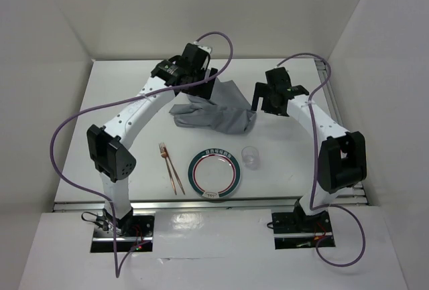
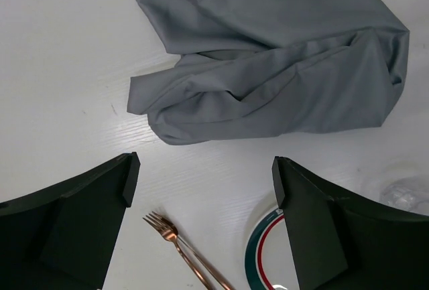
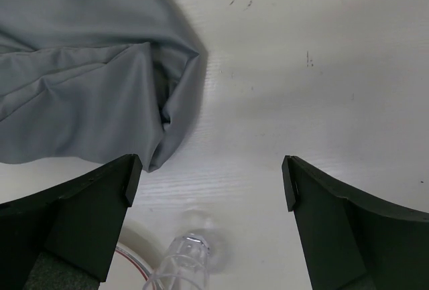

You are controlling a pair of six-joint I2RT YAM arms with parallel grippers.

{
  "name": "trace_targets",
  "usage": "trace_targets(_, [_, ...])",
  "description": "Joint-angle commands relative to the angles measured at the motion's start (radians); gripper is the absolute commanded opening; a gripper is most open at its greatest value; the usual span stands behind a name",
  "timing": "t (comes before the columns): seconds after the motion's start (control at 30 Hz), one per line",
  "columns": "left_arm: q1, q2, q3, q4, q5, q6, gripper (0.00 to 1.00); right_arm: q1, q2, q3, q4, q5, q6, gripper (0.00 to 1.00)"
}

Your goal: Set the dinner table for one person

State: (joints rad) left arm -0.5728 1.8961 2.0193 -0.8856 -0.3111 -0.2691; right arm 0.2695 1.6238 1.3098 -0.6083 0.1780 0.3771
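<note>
The dinner table (image 1: 120,89) is stretching out white and matte beneath both arms, with everything else resting on it. The left gripper (image 2: 204,163) is hanging raised above the table's far middle, jaws spread wide and gripping nothing. In its wrist view bare tabletop is showing in the gap, and a crumpled grey cloth (image 2: 281,69) is lying on the table beyond the fingertips. Closer to the arm bases, a copper fork (image 2: 181,243) is lying flat with another thin copper piece alongside it. Both are sitting left of a green-rimmed plate (image 1: 192,173). The right gripper (image 3: 211,163) is hovering over the far right part of the table, likewise wide open and holding nothing. Plain tabletop is lying under its gap, with the cloth's right end off to the left of its fingers. A clear glass (image 1: 250,157) is standing on the table just beside the plate's right edge, nearer the bases than that gripper
</note>
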Motion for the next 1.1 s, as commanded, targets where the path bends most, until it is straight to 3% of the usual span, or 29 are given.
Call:
trace_targets(0.0, [0.001, -0.028, -0.001, 0.002, 0.056, -0.036, 1.0, -0.006, -0.031, -0.023, 0.033, -0.031, 0.016, 1.0])
trace_targets(0.27, [0.001, -0.003, 0.001, 0.025, 0.148, -0.073, 1.0, -0.015, -0.091, -0.067, 0.013, -0.02, 0.026, 1.0])
trace_targets(0.4, [-0.018, 0.047, 0.021, 0.034, 0.231, -0.082, 1.0, -0.015, -0.208, -0.158, 0.024, -0.06, 0.017, 1.0])
trace_targets(0.47, [-0.027, 0.099, 0.062, 0.034, 0.285, -0.099, 0.92, -0.024, -0.305, -0.233, 0.035, -0.069, 0.026, 1.0])
trace_targets(0.67, [-0.036, 0.262, 0.203, 0.043, 0.352, -0.196, 0.86, -0.053, -0.488, -0.33, -0.045, -0.032, 0.078, 1.0])
trace_targets(0.7, [-0.036, 0.288, 0.225, 0.053, 0.369, -0.196, 0.78, -0.053, -0.504, -0.339, -0.056, -0.032, 0.079, 1.0])
trace_targets(0.83, [-0.047, 0.418, 0.326, 0.076, 0.489, -0.226, 0.64, -0.053, -0.573, -0.348, -0.09, -0.012, 0.112, 1.0])
trace_targets(1.0, [-0.091, 0.492, 0.371, 0.105, 0.443, -0.249, 0.64, -0.062, -0.642, -0.368, -0.108, -0.012, 0.123, 1.0])
trace_targets(1.07, [-0.101, 0.508, 0.371, 0.128, 0.411, -0.259, 0.69, -0.062, -0.656, -0.368, -0.119, -0.021, 0.134, 1.0])
